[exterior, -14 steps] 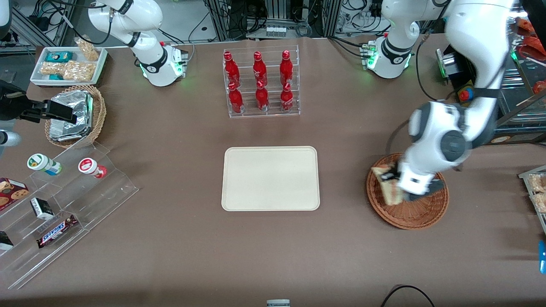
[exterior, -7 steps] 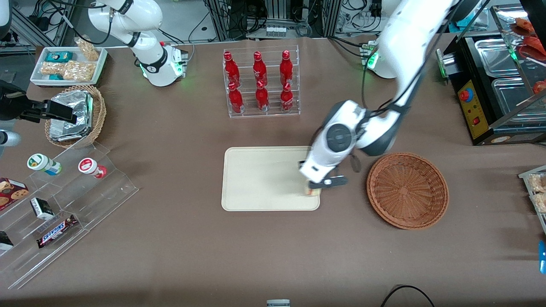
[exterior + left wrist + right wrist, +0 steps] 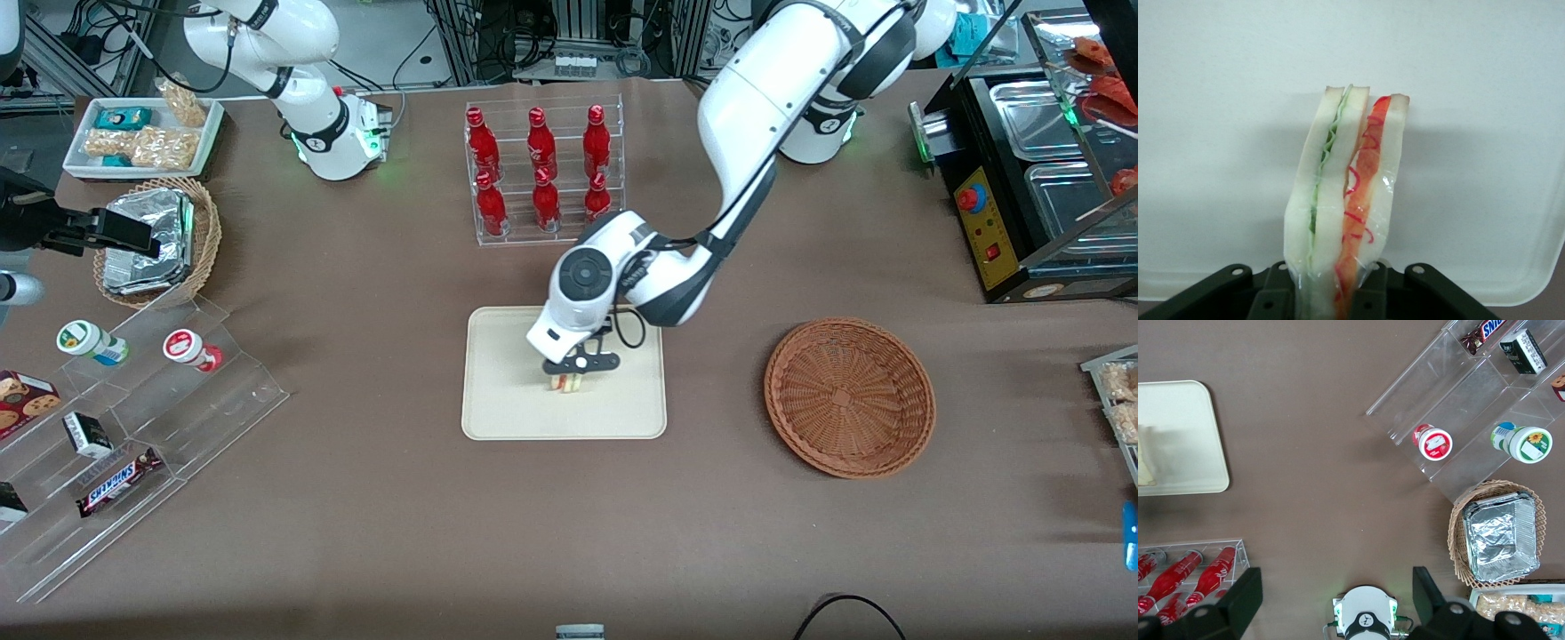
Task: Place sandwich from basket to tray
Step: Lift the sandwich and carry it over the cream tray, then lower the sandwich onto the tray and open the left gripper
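The flat cream tray [image 3: 498, 409], rounded at its corners with a low rim, lies near the woven reddish-brown wicker basket [image 3: 849, 397], which holds nothing. Over the tray's middle, the left gripper [image 3: 570, 379] clamps the plastic-wrapped sandwich [image 3: 1345, 200] on edge, its white bread showing green and red-orange layers. The wrist hides most of the sandwich from the front camera. A SNICKERS bar [image 3: 117, 481] lies toward the parked arm's end.
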### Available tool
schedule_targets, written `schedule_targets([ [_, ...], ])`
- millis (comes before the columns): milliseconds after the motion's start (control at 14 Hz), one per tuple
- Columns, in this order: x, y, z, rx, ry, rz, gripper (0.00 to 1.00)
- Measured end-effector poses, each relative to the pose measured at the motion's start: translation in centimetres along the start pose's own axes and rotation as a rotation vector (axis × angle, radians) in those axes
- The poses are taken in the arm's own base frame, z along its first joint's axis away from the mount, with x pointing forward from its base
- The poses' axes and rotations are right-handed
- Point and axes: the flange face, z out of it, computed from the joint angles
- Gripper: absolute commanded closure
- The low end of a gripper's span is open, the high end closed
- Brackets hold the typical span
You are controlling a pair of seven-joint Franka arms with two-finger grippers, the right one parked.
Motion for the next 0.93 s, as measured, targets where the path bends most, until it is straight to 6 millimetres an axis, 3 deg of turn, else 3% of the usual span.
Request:
schedule_targets([
  [71,-0.2,0.4,0.3,0.004,0.005,-0.001,0.57],
  [214,-0.1,0.5,0.6,0.005,0.006,-0.004,0.41],
  [357,0.5,0.4,0.0,0.005,0.012,-0.015,0.00],
  [643,1.9,0.4,-1.9,-0.006,0.036,-0.077,0.00],
  [786,3.5,-0.6,-2.9,-0.004,0.063,-0.109,0.00],
  [929,5.3,-2.1,-5.8,0.010,0.083,-0.144,0.00],
])
